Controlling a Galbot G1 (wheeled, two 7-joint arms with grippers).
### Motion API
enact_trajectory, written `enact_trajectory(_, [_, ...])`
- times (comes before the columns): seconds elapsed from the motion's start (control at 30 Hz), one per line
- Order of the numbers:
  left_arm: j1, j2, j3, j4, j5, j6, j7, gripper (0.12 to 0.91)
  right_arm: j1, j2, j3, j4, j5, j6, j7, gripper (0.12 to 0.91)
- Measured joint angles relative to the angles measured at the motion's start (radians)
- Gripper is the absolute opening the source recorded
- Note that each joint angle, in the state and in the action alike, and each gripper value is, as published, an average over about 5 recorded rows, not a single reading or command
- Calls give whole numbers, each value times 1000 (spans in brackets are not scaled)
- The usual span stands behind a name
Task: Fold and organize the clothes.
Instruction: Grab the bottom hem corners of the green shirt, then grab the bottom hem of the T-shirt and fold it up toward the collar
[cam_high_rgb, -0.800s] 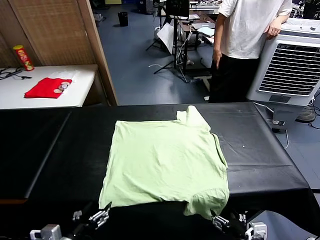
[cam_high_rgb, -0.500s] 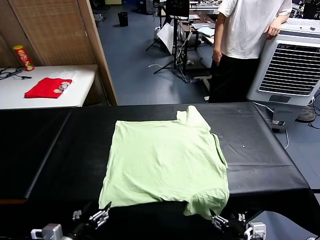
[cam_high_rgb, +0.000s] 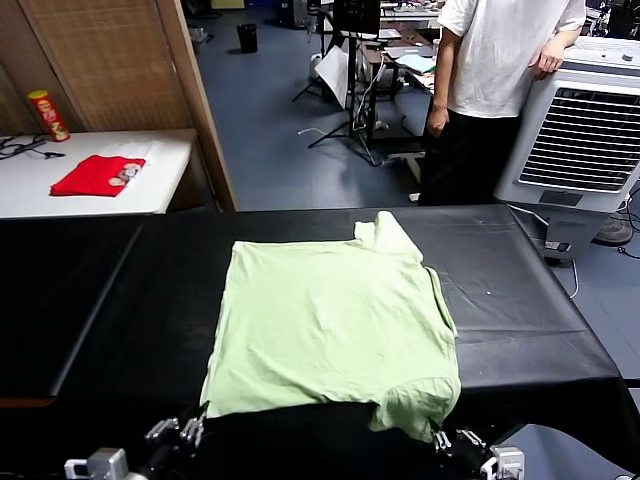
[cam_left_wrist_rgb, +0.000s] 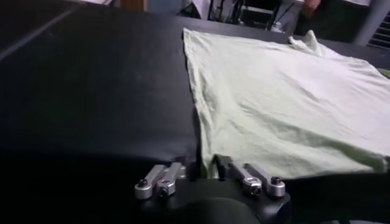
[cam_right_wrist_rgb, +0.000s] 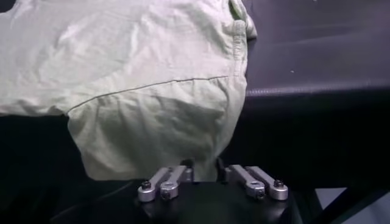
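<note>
**A:** Looking at the head view, where is the T-shirt (cam_high_rgb: 330, 325)?

**B:** Spread flat on the black tabletop (cam_high_rgb: 520, 310) in the middle of the frame, collar toward the right, hem at the left. The lower right corner, a sleeve by the look of it, droops over the tabletop's near edge.

**A:** And the two grippers?

**B:** Both sit at the bottom of the frame, one at each near corner of the cloth. The left gripper (cam_left_wrist_rgb: 207, 171) has its jaws drawn together on the hem corner; in its wrist view the fabric edge runs straight down between them. The right gripper (cam_right_wrist_rgb: 204, 172) has its jaws closed too, right at the lower edge of the hanging flap. I judge both to be pinching cloth, though the bite looks shallow.

**A:** So what could spoil it from here?

**B:** Mainly a slip. With so little fabric caught, a quick lift may pull a corner free, and the fold would then land crooked. Uneven lifting is the other worry: the right corner hangs lower than the left, so if both arms rise alike the near side may skew or bunch. The cloth could also drag on the tabletop and wrinkle, and the far side may creep away from its place.
</note>
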Motion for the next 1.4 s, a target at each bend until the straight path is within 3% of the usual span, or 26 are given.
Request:
enact_trajectory(0.27, [22, 0, -14, -39, 11, -33, -5, 126, -72, -2, 42, 127, 38, 22, -5, 122])
enact_trajectory(0.5, [5, -11, -30, -80, 10, -95, -5, 126, 6, -45, 85, 157, 109, 85, -17, 122])
enact_trajectory(0.83, [-131, -39, -20, -19, 18, -151, -1, 126, 278, -129, 36, -43, 114, 172, -34, 122])
enact_trajectory(1.07, [-228, -65, 14, 58, 103, -186, 4, 126, 486, -139, -47, -203, 89, 186, -33, 122])
enact_trajectory(1.4, [-373, -72, 62, 172, 216, -197, 1, 126, 656, -127, -149, -378, 44, 188, -53, 122])
